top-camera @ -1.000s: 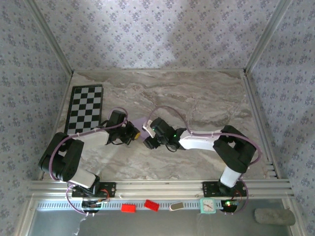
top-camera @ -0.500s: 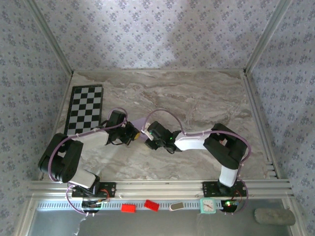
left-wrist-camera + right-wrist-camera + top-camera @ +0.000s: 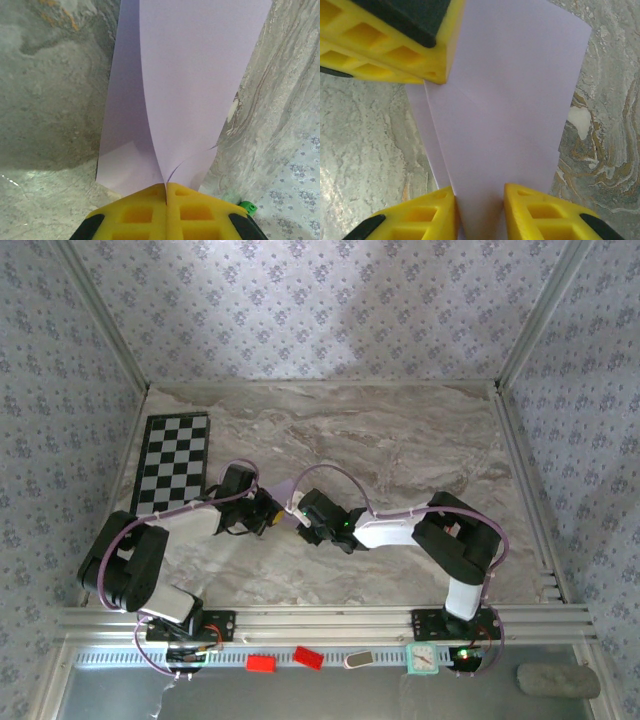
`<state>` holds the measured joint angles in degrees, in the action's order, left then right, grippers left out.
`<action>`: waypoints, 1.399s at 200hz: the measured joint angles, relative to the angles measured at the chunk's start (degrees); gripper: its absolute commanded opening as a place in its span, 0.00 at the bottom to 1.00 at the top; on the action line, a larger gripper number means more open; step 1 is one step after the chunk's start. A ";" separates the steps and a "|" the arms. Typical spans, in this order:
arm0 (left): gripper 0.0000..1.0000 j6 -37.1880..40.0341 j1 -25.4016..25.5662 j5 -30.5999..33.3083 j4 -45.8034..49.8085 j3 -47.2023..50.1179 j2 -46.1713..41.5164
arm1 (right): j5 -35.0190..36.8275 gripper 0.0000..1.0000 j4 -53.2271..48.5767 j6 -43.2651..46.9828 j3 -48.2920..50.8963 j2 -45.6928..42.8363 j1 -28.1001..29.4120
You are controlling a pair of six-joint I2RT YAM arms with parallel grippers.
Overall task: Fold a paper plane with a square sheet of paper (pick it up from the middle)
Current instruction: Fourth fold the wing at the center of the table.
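Your left gripper (image 3: 166, 186) is clenched on the square sheet of paper (image 3: 190, 75) at the near middle of the table (image 3: 420, 440), and its long axis runs into your right gripper (image 3: 480, 192), whose parted jaws straddle the near end.

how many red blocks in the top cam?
2. Left red block and right red block lie close together, not touching, on the near ledge. Others could be hidden.
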<state>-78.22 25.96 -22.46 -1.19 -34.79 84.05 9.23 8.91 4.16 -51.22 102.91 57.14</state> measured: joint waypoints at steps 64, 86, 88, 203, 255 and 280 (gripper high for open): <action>0.14 0.17 -0.74 0.00 1.90 -0.33 -1.31 | -0.59 0.13 0.20 0.85 0.11 0.28 0.00; 0.18 1.40 -2.38 0.68 4.52 -0.70 -4.20 | -2.38 0.11 0.46 0.83 0.48 0.28 -0.28; 0.19 1.64 -2.58 0.83 4.68 -0.74 -4.52 | -2.67 0.11 0.46 0.83 0.52 0.28 -0.33; 0.27 6.82 -4.79 3.65 8.44 3.78 -18.47 | -17.09 0.10 6.12 -7.89 3.69 0.28 -4.98; 0.26 6.86 -1.90 3.58 4.11 5.46 -12.83 | -23.30 0.09 9.38 -13.51 4.55 0.74 -7.23; 0.27 7.28 -1.40 3.39 2.27 5.46 -9.68 | -25.62 0.10 10.08 -15.43 4.55 1.33 -8.00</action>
<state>-70.94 24.56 -19.07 1.08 -29.32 74.37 -16.38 18.98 -11.27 -46.68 104.25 49.15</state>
